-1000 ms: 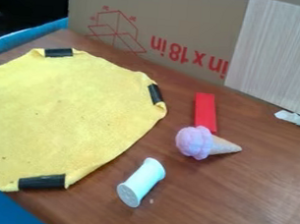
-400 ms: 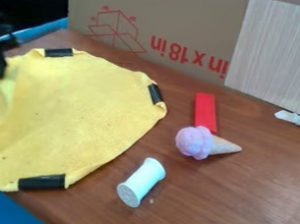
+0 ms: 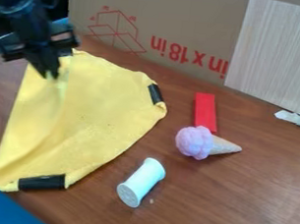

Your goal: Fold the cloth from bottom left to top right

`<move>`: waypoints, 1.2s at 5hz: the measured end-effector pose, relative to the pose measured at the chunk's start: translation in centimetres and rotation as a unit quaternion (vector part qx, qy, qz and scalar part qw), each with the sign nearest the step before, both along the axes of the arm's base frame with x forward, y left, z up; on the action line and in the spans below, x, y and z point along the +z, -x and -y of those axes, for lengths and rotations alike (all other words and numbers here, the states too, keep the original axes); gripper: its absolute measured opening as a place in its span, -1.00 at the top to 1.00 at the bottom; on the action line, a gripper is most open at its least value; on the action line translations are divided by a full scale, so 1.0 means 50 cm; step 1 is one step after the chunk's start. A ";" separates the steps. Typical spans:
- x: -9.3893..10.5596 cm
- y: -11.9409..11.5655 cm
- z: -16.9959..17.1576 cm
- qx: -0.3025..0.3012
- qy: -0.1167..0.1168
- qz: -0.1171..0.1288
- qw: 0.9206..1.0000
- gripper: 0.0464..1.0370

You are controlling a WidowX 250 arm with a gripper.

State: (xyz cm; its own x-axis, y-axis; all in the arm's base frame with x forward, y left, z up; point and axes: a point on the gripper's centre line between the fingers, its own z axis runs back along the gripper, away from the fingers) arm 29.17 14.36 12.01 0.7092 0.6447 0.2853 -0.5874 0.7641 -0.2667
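The cloth point(image 3: 98, 105) looks soft and matt, faintly fuzzy, with smooth black tape point(image 3: 41, 182) at its edge. The table point(image 3: 238, 193) is wood-grained with a low sheen; the box point(image 3: 167, 22), matt cardboard. The spool point(image 3: 142, 181) looks like smooth plastic.

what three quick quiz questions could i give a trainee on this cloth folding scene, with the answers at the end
1. Multiple choice: what does the gripper hold?
a) nothing
b) the yellow cloth
c) a sponge

2. True or false: the white spool lies on its side on the table, off the cloth.

3. Fill in the blank: the flat block by the toy ice cream cone is coloured ____.

Key: 1. b; 2. true; 3. red
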 end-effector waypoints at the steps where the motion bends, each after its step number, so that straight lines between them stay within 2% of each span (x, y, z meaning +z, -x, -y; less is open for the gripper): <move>1: 0.024 -0.054 0.048 0.007 0.008 0.012 1.000 0.98; 3: 0.012 -0.121 0.115 0.017 0.020 0.003 1.000 0.98; 5: -0.010 -0.169 0.167 0.011 0.011 -0.002 1.000 0.92; 6: -0.007 -0.176 0.187 0.005 -0.002 0.003 1.000 0.61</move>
State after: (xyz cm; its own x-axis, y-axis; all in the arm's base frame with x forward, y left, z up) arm 37.99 5.02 11.67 0.7006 0.6511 0.2920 -0.5935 0.7588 -0.2681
